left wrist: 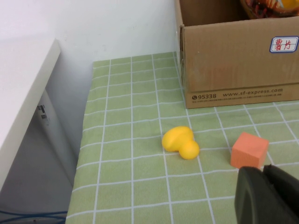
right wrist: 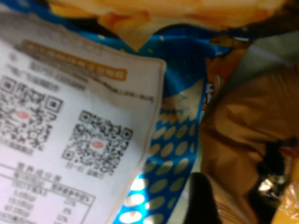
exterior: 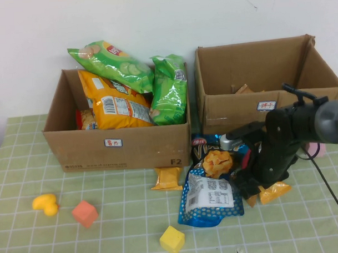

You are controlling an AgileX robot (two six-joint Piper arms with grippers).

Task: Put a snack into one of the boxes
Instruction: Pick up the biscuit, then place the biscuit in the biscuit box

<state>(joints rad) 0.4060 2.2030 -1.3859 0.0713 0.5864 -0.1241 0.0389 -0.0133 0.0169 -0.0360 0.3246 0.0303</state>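
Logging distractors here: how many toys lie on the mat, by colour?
Yellow: 2 (duck, yellow cube)
Orange: 1 (orange cube)
Pink: 1
Red: 1
Total: 5
The right gripper is low at the blue bag; the left gripper is beside the orange cube.

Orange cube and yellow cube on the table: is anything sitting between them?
Nothing; in the high view only bare tablecloth lies between the orange cube and the yellow cube.

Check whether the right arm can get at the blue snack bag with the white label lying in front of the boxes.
Probably yes: the right gripper is low beside the blue snack bag, with nothing between them. The left gripper hangs apart.
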